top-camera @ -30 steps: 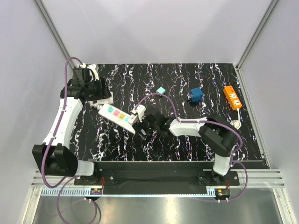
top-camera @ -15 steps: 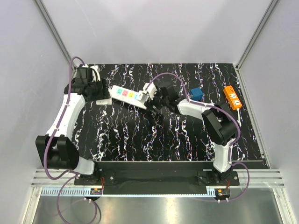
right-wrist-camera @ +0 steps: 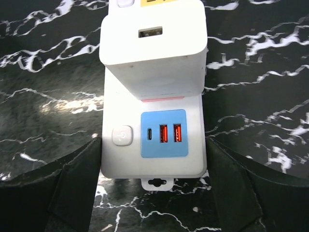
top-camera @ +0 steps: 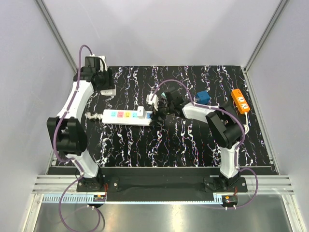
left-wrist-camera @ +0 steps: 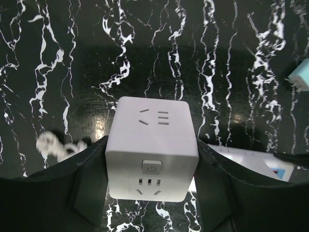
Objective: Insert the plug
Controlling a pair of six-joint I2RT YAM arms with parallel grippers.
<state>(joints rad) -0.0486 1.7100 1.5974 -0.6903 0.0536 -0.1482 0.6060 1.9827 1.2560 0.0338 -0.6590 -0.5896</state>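
A white power strip (top-camera: 126, 116) with coloured sockets lies level across the mat's middle. A white plug adapter (right-wrist-camera: 152, 43) sits pressed into the strip just above its blue USB panel (right-wrist-camera: 164, 133); from above, the adapter (top-camera: 141, 112) shows near the strip's right end. My right gripper (right-wrist-camera: 153, 193) is shut on that end, with a finger against each side. At the far left, my left gripper (left-wrist-camera: 152, 212) is shut on a white cube socket (left-wrist-camera: 152, 145), which the top view shows as the cube (top-camera: 107, 88).
A blue cube (top-camera: 203, 98) and an orange power strip (top-camera: 240, 100) lie at the back right, with a white plug (top-camera: 243, 128) on its cord nearer. A teal block (left-wrist-camera: 301, 75) sits right of the cube. The strip's white cord (top-camera: 91, 116) trails left.
The right gripper carried the strip from the near middle to the far side, then set it level at mid-mat. The left arm swung back toward the far left corner with the cube.
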